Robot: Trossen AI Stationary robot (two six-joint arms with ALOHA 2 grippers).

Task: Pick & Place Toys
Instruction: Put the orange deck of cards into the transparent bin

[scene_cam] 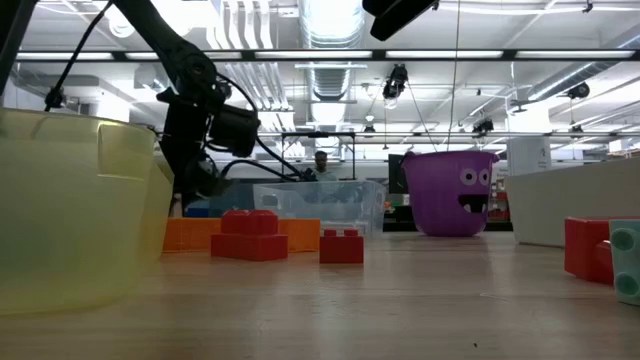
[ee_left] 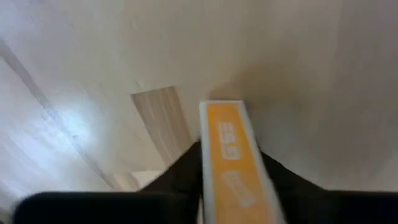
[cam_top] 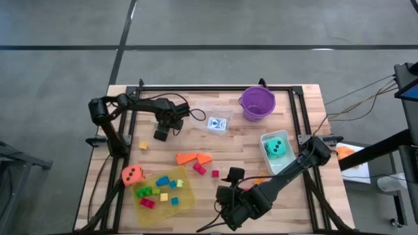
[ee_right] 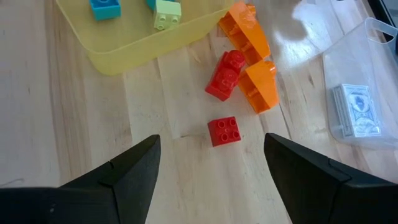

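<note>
Stood at the wooden table's (cam_top: 287,130) far edge: purple bucket (cam_top: 257,103). Lay beside it: clear tub (cam_top: 215,117). Sat near the front: yellow tray (cam_top: 186,199).

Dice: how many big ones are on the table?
2. The orange die sits beside the yellow tray. The teal die lies inside the white bin near the purple bucket. None seem hidden.

No lettering can be read anywhere: the orange card pack (ee_left: 231,163) carries pale print too blurred to make out, and the card pack (ee_right: 359,109) in the clear tub (ee_right: 373,43) shows only a small, unreadable printed pattern
</note>
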